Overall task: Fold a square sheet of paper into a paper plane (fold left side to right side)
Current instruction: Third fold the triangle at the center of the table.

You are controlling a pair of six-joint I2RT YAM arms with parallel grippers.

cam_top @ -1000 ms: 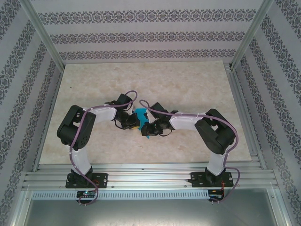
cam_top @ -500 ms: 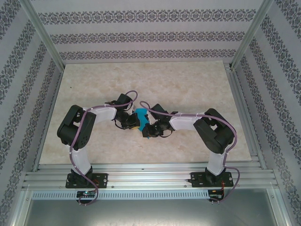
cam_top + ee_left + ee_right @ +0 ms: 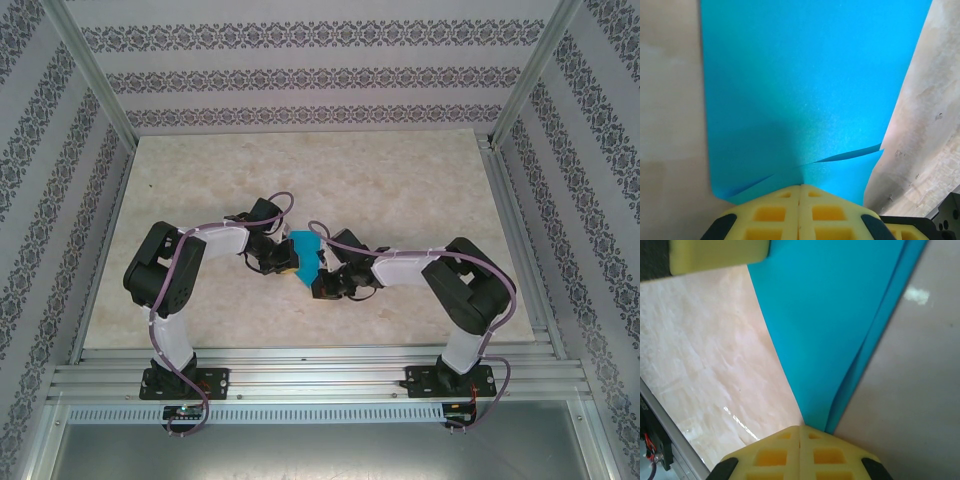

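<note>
The square sheet of paper [image 3: 305, 250], bright cyan-blue, lies between my two grippers on the middle of the table. My left gripper [image 3: 287, 264] is shut on one edge of it; in the left wrist view the yellow pads [image 3: 780, 212] meet on the paper [image 3: 805, 90], which puckers into small creases at the pinch. My right gripper [image 3: 323, 273] is shut on a corner; in the right wrist view the paper [image 3: 830, 315] runs up from the closed pads [image 3: 775, 455] in two layers that bend apart. The left gripper's yellow finger [image 3: 715, 255] shows at the top left there.
The beige marble-patterned table top [image 3: 400, 190] stretches behind and beside the arms. Aluminium frame rails [image 3: 320, 360] run along the near edge and up both sides. Patterned walls close in the back and sides.
The right gripper has closed fully on the paper and drawn slightly right and nearer. More of the blue sheet now shows between the grippers. The left arm has barely moved.
</note>
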